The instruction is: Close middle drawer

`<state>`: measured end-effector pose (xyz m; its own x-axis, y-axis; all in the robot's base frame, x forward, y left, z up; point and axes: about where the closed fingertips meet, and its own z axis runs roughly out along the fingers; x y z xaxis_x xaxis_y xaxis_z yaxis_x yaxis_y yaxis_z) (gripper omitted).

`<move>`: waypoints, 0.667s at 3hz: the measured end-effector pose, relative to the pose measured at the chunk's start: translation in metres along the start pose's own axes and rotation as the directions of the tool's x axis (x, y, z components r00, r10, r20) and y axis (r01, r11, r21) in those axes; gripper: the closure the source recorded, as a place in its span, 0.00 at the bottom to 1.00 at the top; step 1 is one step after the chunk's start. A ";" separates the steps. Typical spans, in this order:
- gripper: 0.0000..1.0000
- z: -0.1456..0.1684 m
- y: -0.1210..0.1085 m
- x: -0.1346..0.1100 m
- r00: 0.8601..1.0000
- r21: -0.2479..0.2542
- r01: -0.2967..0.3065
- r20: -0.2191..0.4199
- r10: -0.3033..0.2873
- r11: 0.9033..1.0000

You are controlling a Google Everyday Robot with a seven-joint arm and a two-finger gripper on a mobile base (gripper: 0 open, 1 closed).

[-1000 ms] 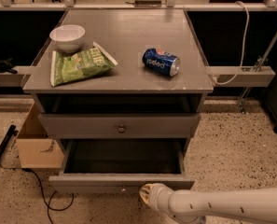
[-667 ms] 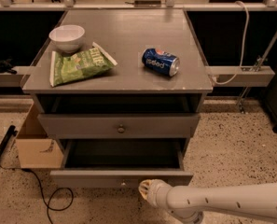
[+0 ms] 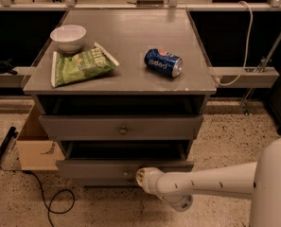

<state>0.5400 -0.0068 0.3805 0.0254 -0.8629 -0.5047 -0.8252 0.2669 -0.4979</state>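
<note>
Speckled floor, grey middle drawer [image 3: 92, 168] partly open, jaws at its front, their spread hidden

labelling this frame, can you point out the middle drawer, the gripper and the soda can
middle drawer [image 3: 92, 169], camera view, left part of its grey front
gripper [image 3: 142, 176], camera view, pale tip at the middle drawer's front
soda can [image 3: 163, 63], camera view, its blue side

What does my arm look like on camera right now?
A smooth off-white tubular arm with small dark dots along it, widening to a bulky white segment. Its gripper end is a rounded pale cap at the middle drawer front.
</note>
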 end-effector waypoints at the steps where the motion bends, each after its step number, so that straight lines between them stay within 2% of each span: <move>1: 1.00 0.020 -0.022 -0.012 0.999 0.029 0.036 -0.033 -0.035 0.999; 2: 1.00 0.030 -0.032 -0.021 0.997 0.048 0.059 -0.043 -0.057 0.997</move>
<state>0.5829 0.0154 0.3863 0.0480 -0.8945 -0.4445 -0.7941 0.2358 -0.5602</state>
